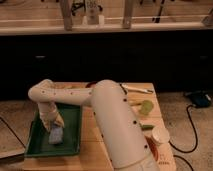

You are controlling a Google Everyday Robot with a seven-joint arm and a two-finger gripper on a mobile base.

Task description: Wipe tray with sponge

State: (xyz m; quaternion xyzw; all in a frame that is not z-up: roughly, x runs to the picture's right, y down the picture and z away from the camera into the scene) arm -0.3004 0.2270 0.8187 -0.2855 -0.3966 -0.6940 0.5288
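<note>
A dark green tray [37,145] with a raised rim lies at the left end of the wooden table. Inside it, a pale blue-grey sponge [56,135] rests on the tray floor. My white arm bends from the lower middle out to the left and down into the tray. The gripper [54,125] sits directly over the sponge, touching its top end.
On the right part of the table lie a light-green object [146,107], a white cup [160,135] and an orange-rimmed plate [151,148] partly behind my arm. A black cable [192,125] runs over the floor at the right. A dark counter stands behind.
</note>
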